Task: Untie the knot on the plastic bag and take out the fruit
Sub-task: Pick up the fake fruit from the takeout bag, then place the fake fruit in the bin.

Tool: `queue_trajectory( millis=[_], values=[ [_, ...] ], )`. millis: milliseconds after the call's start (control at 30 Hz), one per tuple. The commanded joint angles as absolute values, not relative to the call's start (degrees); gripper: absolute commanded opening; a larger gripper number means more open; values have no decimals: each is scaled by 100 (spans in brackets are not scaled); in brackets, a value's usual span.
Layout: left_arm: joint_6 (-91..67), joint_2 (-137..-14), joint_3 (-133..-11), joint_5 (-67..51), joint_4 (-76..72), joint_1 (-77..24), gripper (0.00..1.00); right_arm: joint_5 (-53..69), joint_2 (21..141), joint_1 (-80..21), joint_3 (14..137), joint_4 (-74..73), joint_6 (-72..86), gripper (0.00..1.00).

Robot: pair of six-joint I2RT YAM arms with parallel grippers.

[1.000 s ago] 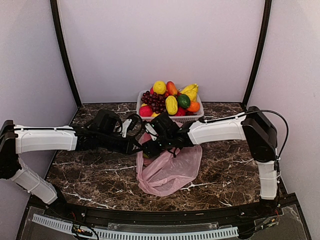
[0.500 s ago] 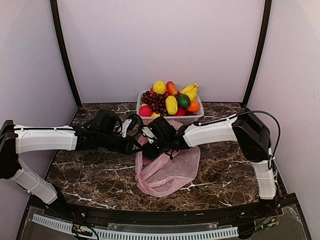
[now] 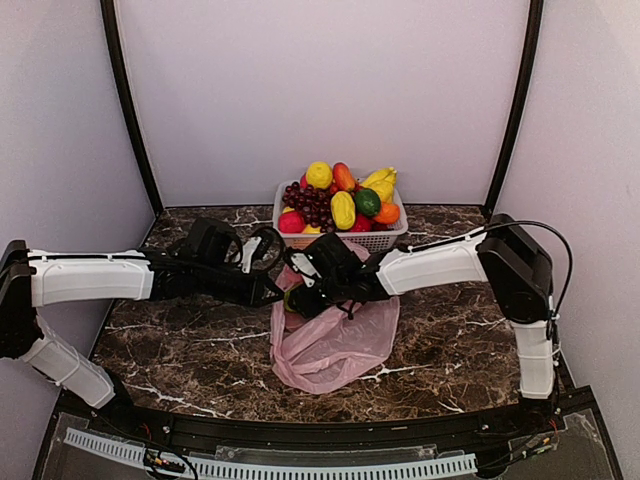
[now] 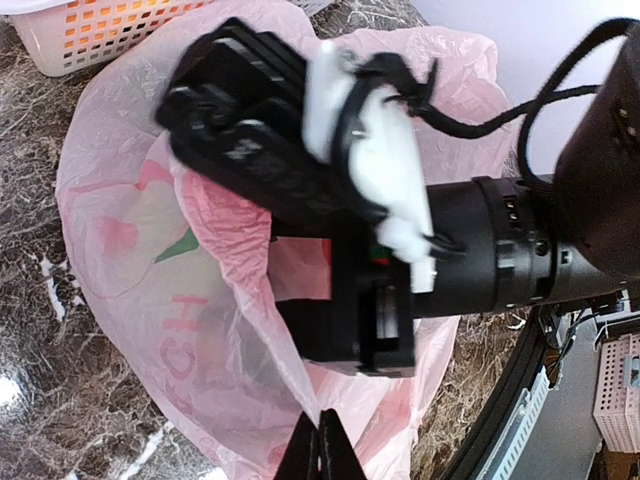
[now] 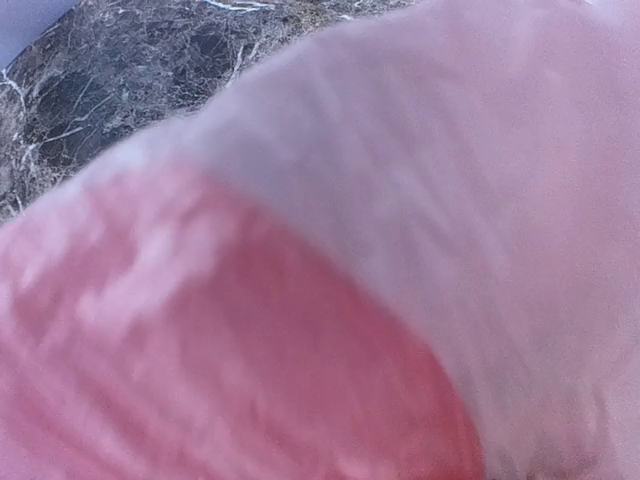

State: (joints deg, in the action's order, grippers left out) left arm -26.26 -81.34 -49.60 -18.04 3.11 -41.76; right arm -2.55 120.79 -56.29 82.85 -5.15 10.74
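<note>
Evidently the extraction stage: left gripper point(image 4: 319, 452) is clamped on the rim of the plastic bag point(image 4: 130, 250); right gripper point(image 3: 300, 298) sits inside — fingers about half open. Next: grasp hidden fruit, withdraw.

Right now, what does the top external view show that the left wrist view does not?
Only the top external view: the fruit heaped in the white basket, and both arms in full. Only the left wrist view: the left gripper shut, apparently pinching the bag's rim, and red print on the film. Both: the pink plastic bag on the marble table, with the right gripper reaching into its mouth.
</note>
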Motion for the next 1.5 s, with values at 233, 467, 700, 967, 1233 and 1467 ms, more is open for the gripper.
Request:
queue_trajectory(
  millis=[233, 467, 700, 967, 1233, 1467],
  values=[
    [-2824, -7964, -4715, -1902, 346, -3833, 1, -55, 10461, -5821, 7197, -853, 1615, 31],
    [-2883, -8058, -4719, -2018, 213, -3780, 1, 338, 9660, -6175, 6877, -1065, 2083, 31],
    [-2899, -8101, -4700, -2004, 173, -3761, 1, 850, 8940, -6300, 7122, -1117, 2364, 32],
    [-2729, -7788, -4804, -1786, 487, -3616, 34, -233, 8492, -6013, 7905, -1892, 2004, 31],
    [-2014, -7092, -5295, -1455, 1657, -3048, 87, -969, 8733, -5239, 8668, -2314, 1259, 33],
    [-1366, -6768, -5603, -1604, 2376, -1946, 93, -1016, 9573, -4491, 9570, -2370, 887, 33]
  ],
)
